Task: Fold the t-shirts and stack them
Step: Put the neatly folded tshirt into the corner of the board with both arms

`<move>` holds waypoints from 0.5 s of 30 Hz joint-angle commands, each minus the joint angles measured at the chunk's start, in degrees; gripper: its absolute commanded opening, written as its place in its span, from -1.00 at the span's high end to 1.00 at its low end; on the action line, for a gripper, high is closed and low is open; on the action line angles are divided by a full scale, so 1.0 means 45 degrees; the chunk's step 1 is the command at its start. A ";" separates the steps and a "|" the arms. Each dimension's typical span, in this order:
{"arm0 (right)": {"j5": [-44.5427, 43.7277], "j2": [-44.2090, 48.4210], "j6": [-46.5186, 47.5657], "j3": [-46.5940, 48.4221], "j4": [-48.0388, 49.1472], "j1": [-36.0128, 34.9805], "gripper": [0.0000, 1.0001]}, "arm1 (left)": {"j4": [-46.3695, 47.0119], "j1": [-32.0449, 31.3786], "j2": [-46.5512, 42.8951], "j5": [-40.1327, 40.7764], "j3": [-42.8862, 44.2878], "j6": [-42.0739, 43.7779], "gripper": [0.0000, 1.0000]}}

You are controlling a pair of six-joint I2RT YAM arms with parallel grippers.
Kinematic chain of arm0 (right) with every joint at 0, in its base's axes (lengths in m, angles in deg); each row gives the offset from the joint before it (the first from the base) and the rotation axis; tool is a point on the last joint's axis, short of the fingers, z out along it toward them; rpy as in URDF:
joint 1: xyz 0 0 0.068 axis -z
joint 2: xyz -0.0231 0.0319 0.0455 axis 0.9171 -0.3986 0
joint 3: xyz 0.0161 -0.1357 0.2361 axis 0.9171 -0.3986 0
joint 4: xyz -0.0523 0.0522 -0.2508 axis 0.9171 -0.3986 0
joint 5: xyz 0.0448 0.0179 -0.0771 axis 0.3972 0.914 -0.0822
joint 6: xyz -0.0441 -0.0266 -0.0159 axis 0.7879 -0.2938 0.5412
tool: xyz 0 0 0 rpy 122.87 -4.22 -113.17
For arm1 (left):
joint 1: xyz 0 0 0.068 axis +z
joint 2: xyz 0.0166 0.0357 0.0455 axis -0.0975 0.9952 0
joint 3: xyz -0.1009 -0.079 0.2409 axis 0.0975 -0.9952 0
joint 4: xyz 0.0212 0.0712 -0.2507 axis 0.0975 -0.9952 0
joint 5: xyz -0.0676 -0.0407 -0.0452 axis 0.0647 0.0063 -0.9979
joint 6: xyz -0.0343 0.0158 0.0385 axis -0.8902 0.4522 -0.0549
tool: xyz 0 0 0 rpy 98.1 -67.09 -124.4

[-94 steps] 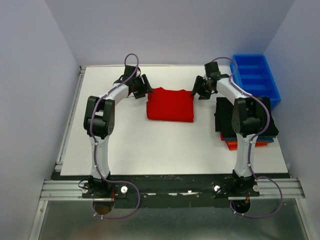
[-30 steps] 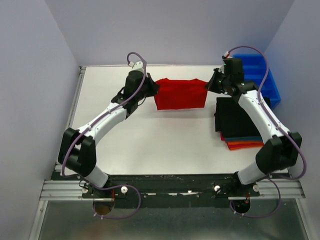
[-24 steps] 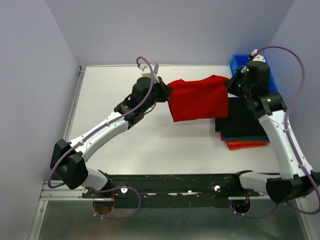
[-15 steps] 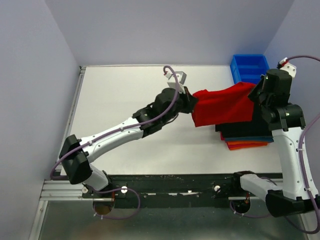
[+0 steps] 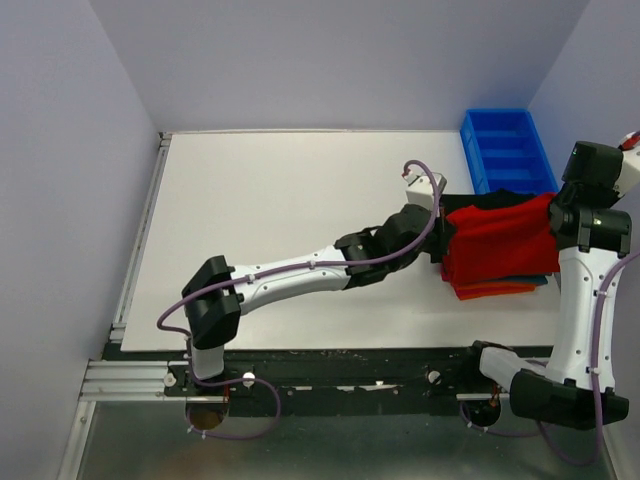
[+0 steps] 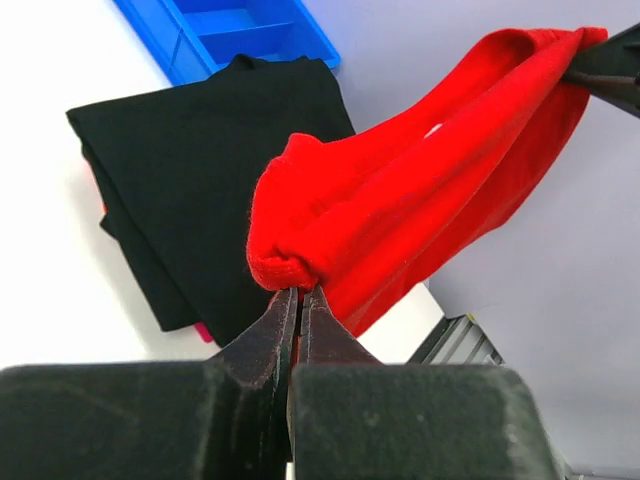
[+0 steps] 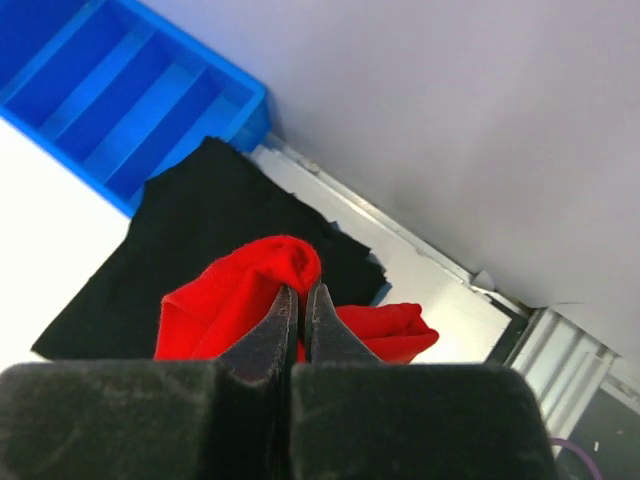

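Now the red shirt (image 5: 498, 238) hangs stretched left to right just over the stack (image 5: 492, 290), the left gripper (image 6: 297, 293) pinching its end at the stack's left edge and the right gripper (image 7: 297, 290) pinching the other end at the stack's right edge, so it likely needs to go straight down.

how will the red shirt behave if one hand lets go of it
Probably floppy: the red shirt sags in a curve between the left hand and right hand. Likely light, since thin pinches at two edges carry it. Released at one end, it would likely drop and unfold over the black shirt.
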 commanded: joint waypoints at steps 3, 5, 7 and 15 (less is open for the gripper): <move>-0.1411 -0.0403 0.0240 -0.0605 0.0664 0.0564 0.99 | -0.0448 0.0010 0.1246 0.0498 0.1644 0.0200 1.00; -0.1079 -0.0696 0.0202 -0.0723 0.0840 0.0759 0.99 | -0.0546 0.0069 0.1675 0.0440 0.2113 0.0239 1.00; -0.0689 -0.0989 0.0279 -0.0762 0.1229 0.0896 0.99 | -0.0546 0.0205 0.1911 0.0420 0.2291 0.0026 1.00; 0.0288 -0.2825 0.0319 -0.0079 0.1875 0.1268 0.99 | -0.0546 0.1025 0.2867 0.0089 0.2953 -0.0522 1.00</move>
